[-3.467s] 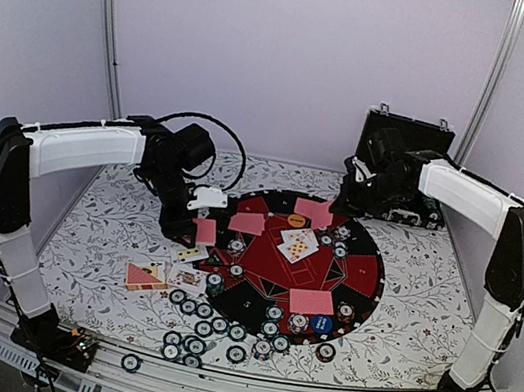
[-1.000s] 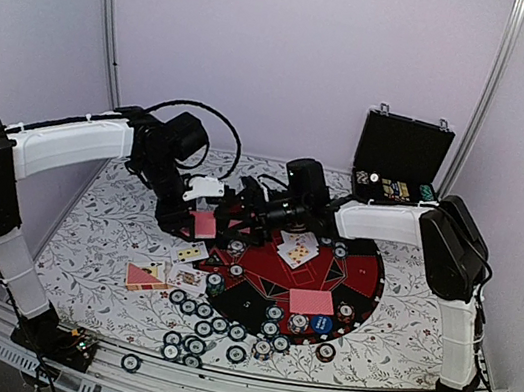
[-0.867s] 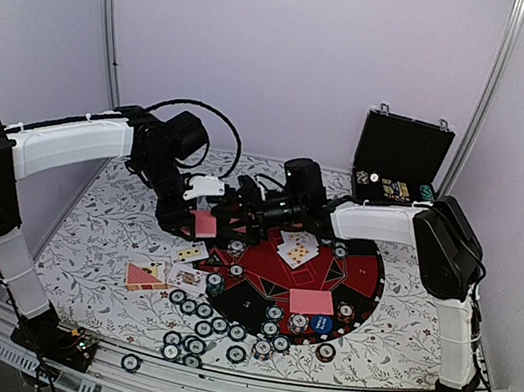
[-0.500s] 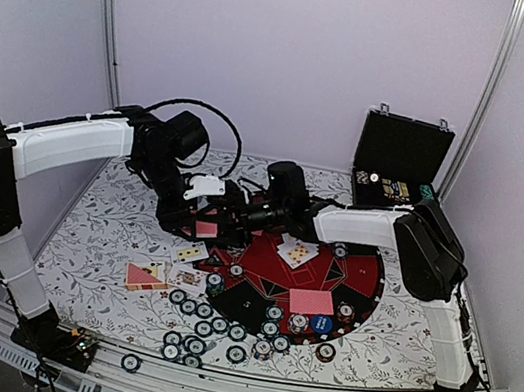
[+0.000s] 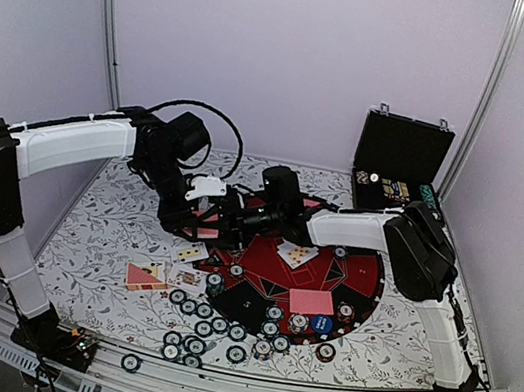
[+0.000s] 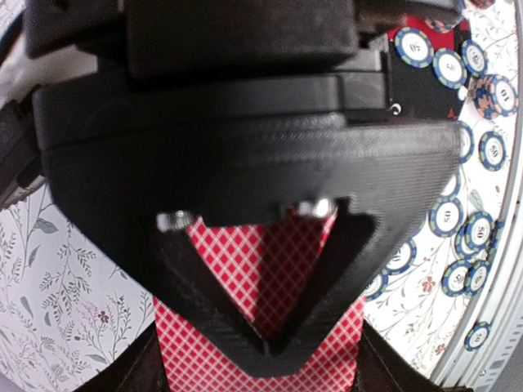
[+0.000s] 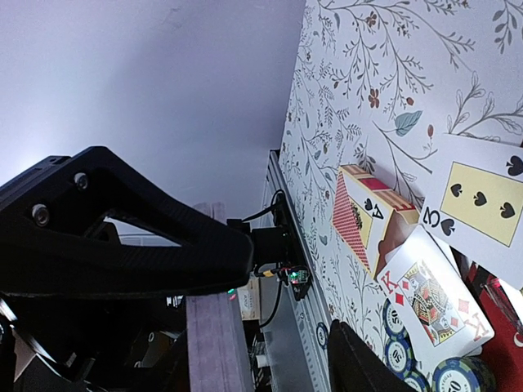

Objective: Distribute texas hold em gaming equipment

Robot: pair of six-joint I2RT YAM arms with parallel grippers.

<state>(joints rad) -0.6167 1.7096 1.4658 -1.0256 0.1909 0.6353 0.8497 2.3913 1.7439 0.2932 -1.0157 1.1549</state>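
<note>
Red-checked rectangular deck of cards sits clamped in the left hand (image 6: 265, 351), toward the desk's (image 5: 94, 227) left edge. Beside it, the right hand (image 5: 226, 215) appears spread, holding nothing. Three face-up cards (image 7: 429, 302) adjoin round striped chips (image 5: 203, 328).

You are looking at a deck of playing cards with red-and-white checked backs (image 6: 270, 298), framed by the matte black fingers of the left gripper (image 6: 265, 351). The round poker chips with striped edges (image 6: 448, 216) are blue and white, and the stacked striped chips (image 6: 490, 94) are brown-red. The tablecloth (image 6: 57, 302) is white, printed with grey-green leafy sprigs and small red blossoms. The big round mat (image 5: 355, 273) is red with black segments, and the hinged case (image 5: 402, 150) is black. The king face card (image 7: 425, 298) shows red, yellow and blue on white. The spade card (image 7: 482, 200) has black pips on a yellow panel.
</note>
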